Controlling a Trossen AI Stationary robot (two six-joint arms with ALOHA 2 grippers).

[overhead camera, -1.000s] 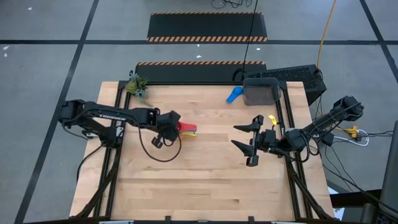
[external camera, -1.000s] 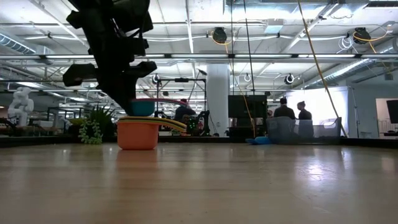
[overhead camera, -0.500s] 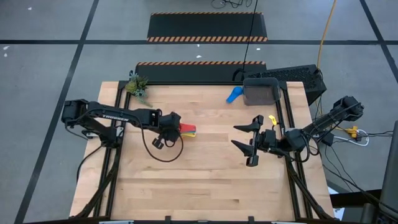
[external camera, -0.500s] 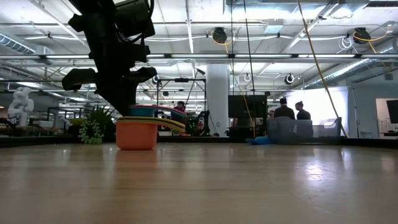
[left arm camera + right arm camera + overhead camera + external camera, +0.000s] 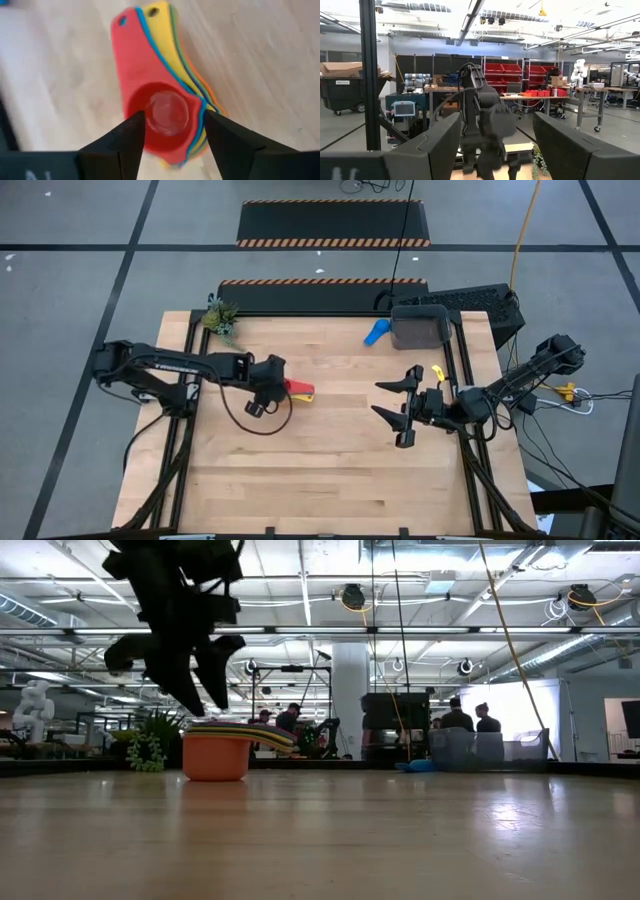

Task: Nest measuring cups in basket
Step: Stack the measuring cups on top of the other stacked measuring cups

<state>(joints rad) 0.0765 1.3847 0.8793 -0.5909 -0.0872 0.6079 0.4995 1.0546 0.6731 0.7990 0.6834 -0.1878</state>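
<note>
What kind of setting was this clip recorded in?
Most likely a robotics lab or workshop in an industrial hall. The low view shows exposed ceiling trusses and people at distant stations; the right wrist view shows red parts bins on shelving and workbenches.

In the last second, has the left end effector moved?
Yes. The left end effector has lifted off the stacked measuring cups, which stay on the table, and its fingers have parted.

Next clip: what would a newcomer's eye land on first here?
The bright stack of nested measuring cups, red on top, sits left of the table's centre with the left gripper open right above it. Next, the lone blue cup lying beside the dark grey basket at the far edge. The right gripper waits open at the right side.
</note>
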